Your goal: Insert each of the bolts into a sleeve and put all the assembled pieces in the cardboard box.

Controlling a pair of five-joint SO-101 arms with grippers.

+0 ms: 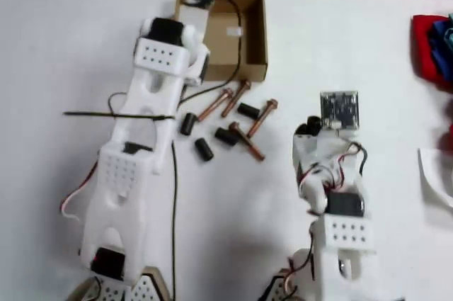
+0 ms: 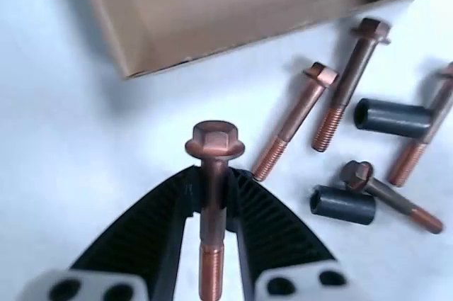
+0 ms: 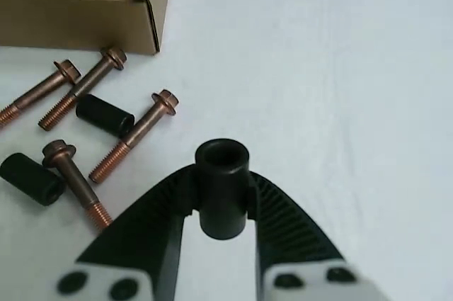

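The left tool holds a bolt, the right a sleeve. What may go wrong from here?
The left tool grips the bolt with the head on top and the thread sticking out below the fingers, free to go into the sleeve in the right tool.
The loose bolts and sleeves lie close together; a low pass could scatter them.
A black cable crosses the cardboard box and might snag.
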